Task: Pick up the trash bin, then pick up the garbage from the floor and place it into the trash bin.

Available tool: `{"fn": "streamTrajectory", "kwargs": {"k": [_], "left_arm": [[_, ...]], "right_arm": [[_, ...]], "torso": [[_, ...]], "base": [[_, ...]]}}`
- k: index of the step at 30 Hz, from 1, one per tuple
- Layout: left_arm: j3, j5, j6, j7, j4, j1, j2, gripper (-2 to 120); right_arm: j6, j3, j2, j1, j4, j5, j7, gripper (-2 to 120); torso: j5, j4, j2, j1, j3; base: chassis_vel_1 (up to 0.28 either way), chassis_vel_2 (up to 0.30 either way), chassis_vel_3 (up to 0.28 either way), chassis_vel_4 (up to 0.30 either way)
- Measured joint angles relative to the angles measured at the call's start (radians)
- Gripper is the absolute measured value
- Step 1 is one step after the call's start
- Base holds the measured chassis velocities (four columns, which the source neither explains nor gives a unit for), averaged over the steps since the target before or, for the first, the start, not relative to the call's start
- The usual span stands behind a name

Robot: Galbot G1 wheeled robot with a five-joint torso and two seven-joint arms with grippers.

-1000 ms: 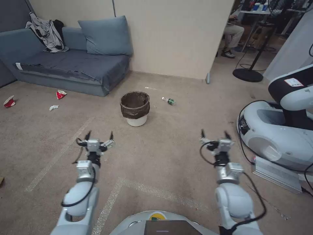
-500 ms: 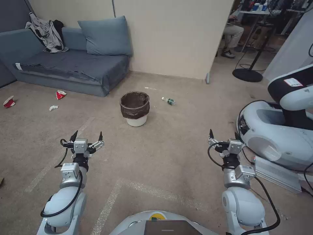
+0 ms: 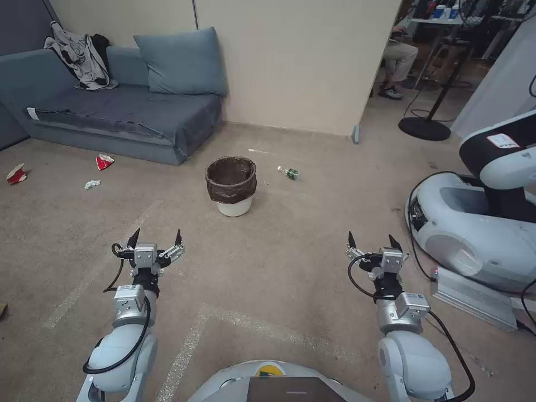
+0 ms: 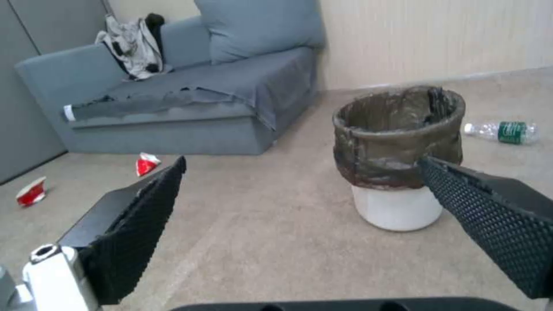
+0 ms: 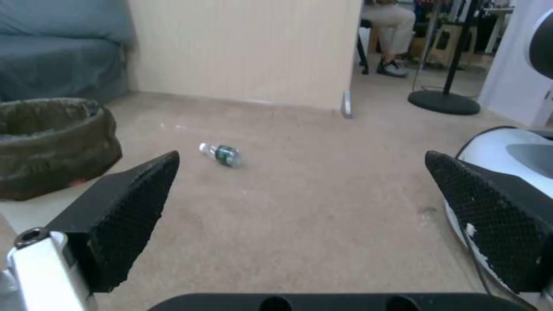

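The trash bin [image 3: 230, 184] stands upright on the carpet ahead, white with a dark liner folded over its rim. Garbage lies around it: a clear bottle with a green label [image 3: 289, 173] just to its right, two crushed red-and-white cups [image 3: 104, 161] [image 3: 15, 174] and crumpled white paper [image 3: 91, 183] far left. My left gripper [image 3: 156, 239] hovers open and empty, short of the bin and to its left. My right gripper [image 3: 372, 241] is open and empty too, off to the right. The left wrist view shows the bin [image 4: 397, 138] and the bottle [image 4: 507, 131]; the right wrist view shows the bottle [image 5: 222, 154].
A blue sofa [image 3: 123, 106] with a cushion and clothes fills the back left. A beige partition wall [image 3: 296, 61] stands behind the bin. Another white robot's base [image 3: 474, 229] and a metal plate crowd the right side. A round floor stand [image 3: 424, 128] sits at the back right.
Over the last second both arms pulled back toward me and spread apart, then drew slightly inward. Both grippers stayed open. The bin and the litter have not moved.
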Motion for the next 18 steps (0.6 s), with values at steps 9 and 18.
{"fn": "streamTrajectory", "kwargs": {"k": [9,18], "left_arm": [[-0.004,0.009,-0.002,-0.003,-0.017,0.005,0.001,100],[-0.007,0.01,-0.002,-0.002,-0.019,0.006,0.002,100]], "right_arm": [[0.009,-0.002,0.0,-0.015,0.007,0.014,-0.005,100],[0.016,-0.004,-0.001,-0.018,0.007,0.014,-0.01,100]], "torso": [[0.0001,0.0,0.0,0.0,0.0],[0.0,0.0,0.0,0.0,0.0]], "base": [[0.0,0.0,0.0,0.0],[0.0,0.0,0.0,0.0]]}}
